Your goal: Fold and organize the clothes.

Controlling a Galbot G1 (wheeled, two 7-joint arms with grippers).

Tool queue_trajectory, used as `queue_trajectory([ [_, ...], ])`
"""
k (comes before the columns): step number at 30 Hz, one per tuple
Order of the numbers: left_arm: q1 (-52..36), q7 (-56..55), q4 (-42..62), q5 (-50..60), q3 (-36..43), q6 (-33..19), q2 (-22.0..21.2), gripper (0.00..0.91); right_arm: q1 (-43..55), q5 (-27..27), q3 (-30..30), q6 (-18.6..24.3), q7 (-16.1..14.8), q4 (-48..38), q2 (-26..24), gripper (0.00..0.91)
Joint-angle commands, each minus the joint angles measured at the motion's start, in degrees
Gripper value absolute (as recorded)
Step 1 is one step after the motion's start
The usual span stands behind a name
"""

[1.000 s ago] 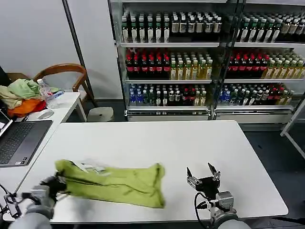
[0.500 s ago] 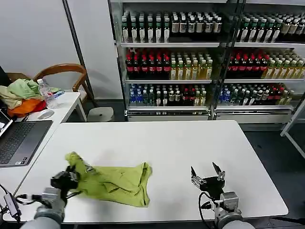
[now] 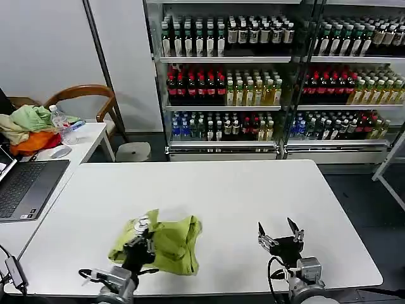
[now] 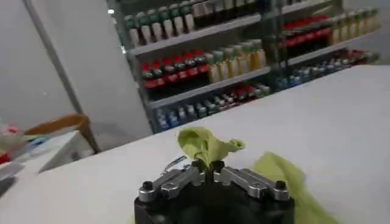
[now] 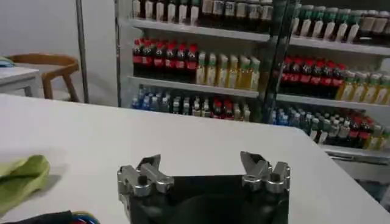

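Head view gives you the broad white tabletop point(image 3: 253, 190), smooth and matte, with rounded corners. Behind it stand the metal-framed drink shelves point(image 3: 266, 82), packed with rows of bottles. To your left sits a side desk point(image 3: 88, 136) carrying a dark laptop point(image 3: 25, 187) and a soft heap of pale green, beige and orange garments point(image 3: 28, 126), with a curved wooden chair point(image 3: 85, 98) behind it.

On the near-left part of the tabletop you have the lime T-shirt point(image 3: 168, 244), soft cotton bunched into a rumpled, roughly folded mound with creased edges. One end is drawn up off the surface into a peak.

Your left pincer point(image 3: 140, 233) is pressed together on that raised bunch; in the left wrist view its metal fingers point(image 4: 241, 178) meet around a crumpled tuft of the T-shirt point(image 4: 204, 143).

Your right pincer point(image 3: 279, 233) hovers low over bare tabletop, well apart from the shirt, its fingers point(image 5: 256, 165) spread wide and holding nothing.
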Motion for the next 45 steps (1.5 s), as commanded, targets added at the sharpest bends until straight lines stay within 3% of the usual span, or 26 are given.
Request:
queue_trajectory([
  [1, -3.85, 2.34, 4.58, 3.45, 6.69, -2.94, -1.26, 0.907, -0.34, -0.25, 0.32, -0.14, -0.03, 0.1, 0.15, 0.907],
  [3, -4.32, 2.25, 5.16, 3.22, 7.6, -3.1, -1.19, 0.907, -0.31, -0.28, 0.26, -0.17, -0.06, 0.14, 0.24, 0.907],
  [13, -6.63, 4.94, 5.75, -2.18, 11.64, -15.11, -4.44, 0.907, 0.09, -0.41, -0.16, -0.16, -0.16, -0.02, 0.5, 0.907],
  [20, -3.87, 4.97, -0.6, -7.95, 2.56, -15.63, -0.4, 0.907, 0.27, -0.36, -0.12, 0.05, -0.39, -0.13, 0.28, 0.907],
  [22, -3.16, 4.39, -0.69, -11.29, -2.24, -15.1, 1.09, 0.907, 0.32, -0.34, -0.23, 0.18, -0.48, -0.29, 0.28, 0.907],
  [27, -1.67, -1.89, 3.63, -20.13, -12.29, -5.44, 3.27, 0.907, 1.13, -0.25, -0.77, 0.36, -0.65, -0.69, -0.01, 0.907],
  [29, -1.26, -5.45, 4.62, -22.67, -13.19, -0.27, 3.35, 0.907, 1.57, -0.24, -1.09, 0.41, -0.7, -1.02, -0.04, 0.907],
  [32, -1.49, -6.76, 7.29, -26.66, -13.41, 3.35, 2.71, 0.907, 1.89, -0.25, -1.57, 0.42, -0.7, -1.18, 0.05, 0.907],
  [37, -3.66, -5.65, 12.4, -31.18, -14.82, 6.29, 1.41, 0.907, 1.86, -0.28, -1.68, 0.49, -0.77, -1.31, -0.02, 0.907],
  [45, -3.47, -1.53, 14.46, -32.5, -15.56, 6.55, 0.35, 0.907, 1.45, -0.27, -1.17, 0.73, -0.85, -1.25, -0.27, 0.907],
])
